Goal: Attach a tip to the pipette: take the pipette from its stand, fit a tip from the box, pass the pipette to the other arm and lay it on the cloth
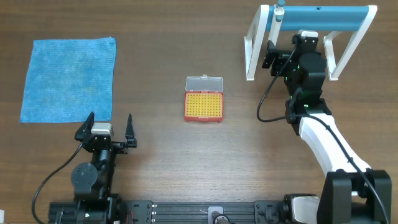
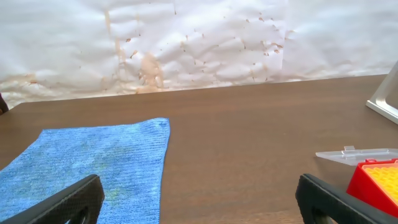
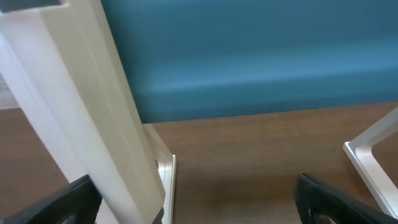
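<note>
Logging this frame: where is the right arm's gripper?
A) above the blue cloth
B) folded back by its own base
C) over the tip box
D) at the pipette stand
D: the right gripper is open at the stand, facing its blue bar at close range, well away from the cloth and the tip box.

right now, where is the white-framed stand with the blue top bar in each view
Top view: the white-framed stand with a blue top bar sits at the upper right.
Left wrist view: a corner of its white frame shows at the right edge, beyond the red plastic tip box.
Right wrist view: its white post and blue bar, close up.
Shared landmark: the brown wooden table.
</note>
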Robot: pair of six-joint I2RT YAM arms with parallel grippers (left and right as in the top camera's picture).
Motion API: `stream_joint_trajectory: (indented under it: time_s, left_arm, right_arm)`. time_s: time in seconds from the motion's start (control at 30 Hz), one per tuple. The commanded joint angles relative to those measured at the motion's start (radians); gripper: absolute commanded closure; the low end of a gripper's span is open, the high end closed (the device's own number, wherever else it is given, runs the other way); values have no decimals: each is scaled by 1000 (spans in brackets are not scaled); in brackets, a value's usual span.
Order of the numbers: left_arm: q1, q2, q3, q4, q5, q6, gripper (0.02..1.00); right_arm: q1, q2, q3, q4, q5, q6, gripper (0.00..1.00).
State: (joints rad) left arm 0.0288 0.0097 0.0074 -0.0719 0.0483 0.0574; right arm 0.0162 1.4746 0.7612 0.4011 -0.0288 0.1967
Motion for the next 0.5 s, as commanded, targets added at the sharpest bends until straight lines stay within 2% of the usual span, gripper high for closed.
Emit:
stream_joint_trajectory:
  time_s: [0.03, 0.2, 0.5]
  left_arm:
    - [-3, -6, -2, -7, -11, -9, 23]
    - [-3, -6, -2, -7, -11, -9, 23]
    - [-3, -6, -2, -7, -11, -9, 23]
  right_arm:
    - [13, 34, 40, 5, -9, -54, 3]
    - [13, 42, 41, 5, -10, -106, 1]
    - [13, 62, 60, 6, -10, -105, 3]
